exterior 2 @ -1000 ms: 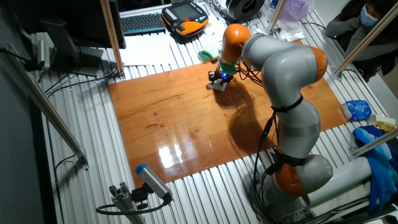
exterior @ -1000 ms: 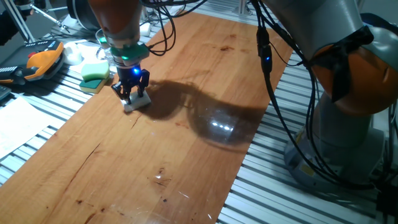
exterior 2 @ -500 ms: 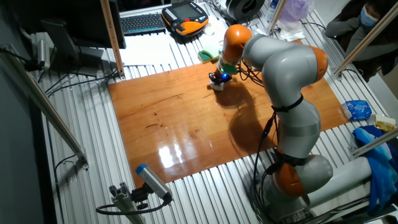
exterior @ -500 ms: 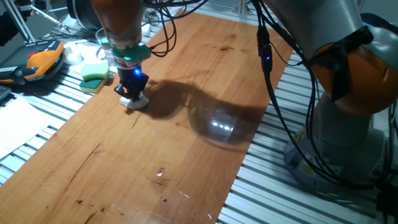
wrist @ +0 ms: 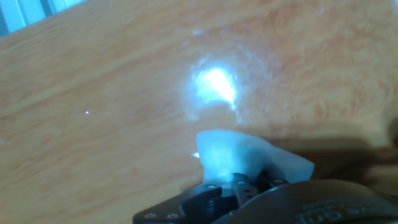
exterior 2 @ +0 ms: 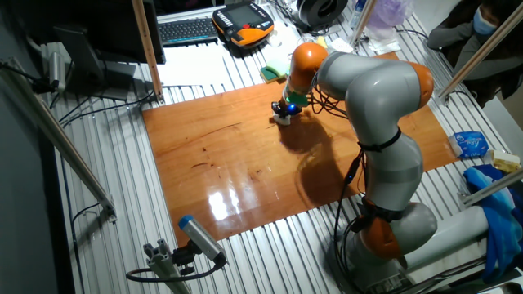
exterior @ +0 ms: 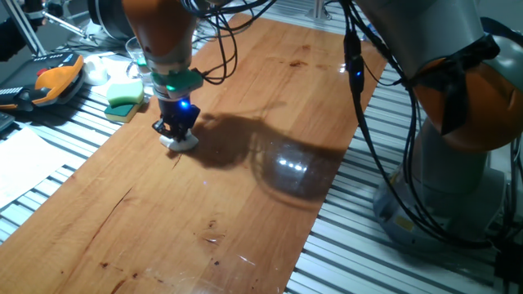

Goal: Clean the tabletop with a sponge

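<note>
The tabletop (exterior: 245, 106) is a long reddish-brown glossy wooden board; it also shows in the other fixed view (exterior 2: 221, 155) and the hand view (wrist: 93, 81). The white sponge (exterior: 181, 142) lies on the board near its left edge. My gripper (exterior: 177, 135) points straight down and is shut on the sponge, pressing it against the wood. In the other fixed view the gripper (exterior 2: 284, 114) and the sponge (exterior 2: 282, 119) sit near the board's far edge. In the hand view the sponge (wrist: 239, 157) is squeezed between the jaws.
A green-topped yellow sponge (exterior: 125, 95) lies on the ribbed grey metal just left of the board. An orange-and-black handheld controller (exterior: 51, 79) lies further left. The arm's base (exterior: 458, 147) stands at the right. Cables (exterior: 372, 155) hang beside the board's right edge.
The gripper has closed on the sponge and slid it a short way along the board toward the near end.
</note>
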`<state>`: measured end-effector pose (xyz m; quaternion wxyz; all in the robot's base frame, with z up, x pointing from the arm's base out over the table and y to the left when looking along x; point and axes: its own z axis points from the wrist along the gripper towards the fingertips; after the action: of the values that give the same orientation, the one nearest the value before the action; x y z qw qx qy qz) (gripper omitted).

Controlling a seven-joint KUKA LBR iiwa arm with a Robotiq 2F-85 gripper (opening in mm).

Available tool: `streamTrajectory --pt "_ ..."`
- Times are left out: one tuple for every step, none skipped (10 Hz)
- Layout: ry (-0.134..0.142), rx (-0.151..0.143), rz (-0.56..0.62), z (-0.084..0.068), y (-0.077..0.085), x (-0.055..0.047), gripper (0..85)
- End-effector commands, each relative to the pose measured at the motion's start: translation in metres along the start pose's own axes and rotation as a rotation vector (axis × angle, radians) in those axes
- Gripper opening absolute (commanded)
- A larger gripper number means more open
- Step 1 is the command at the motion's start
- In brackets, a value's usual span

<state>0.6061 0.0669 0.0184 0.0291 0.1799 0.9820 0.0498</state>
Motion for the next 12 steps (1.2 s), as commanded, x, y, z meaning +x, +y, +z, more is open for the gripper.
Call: streamTrajectory --pt "0.008 0.0 0.009 0.003 0.0 0.008 17.0" --pt "0.008 0.0 0.013 0.001 0.001 0.012 17.0" --pt "0.01 0.002 0.019 0.0 0.001 0.016 17.0" --pt "0.009 0.005 0.024 0.001 0.001 0.021 17.0" --pt "0.005 0.007 0.026 0.002 0.001 0.027 17.0" --pt "0.005 0.009 0.029 0.002 0.002 0.032 17.0" --pt "0.008 0.01 0.031 0.002 0.001 0.036 34.0" --pt "0.016 0.013 0.025 0.0 0.001 0.04 34.0" --pt "0.022 0.023 0.018 -0.002 0.001 0.044 34.0" --pt "0.02 0.033 0.016 -0.003 0.0 0.048 34.0" --pt "0.027 0.042 0.011 -0.004 -0.001 0.052 34.0" --pt "0.032 0.071 -0.005 -0.007 -0.002 0.055 34.0"
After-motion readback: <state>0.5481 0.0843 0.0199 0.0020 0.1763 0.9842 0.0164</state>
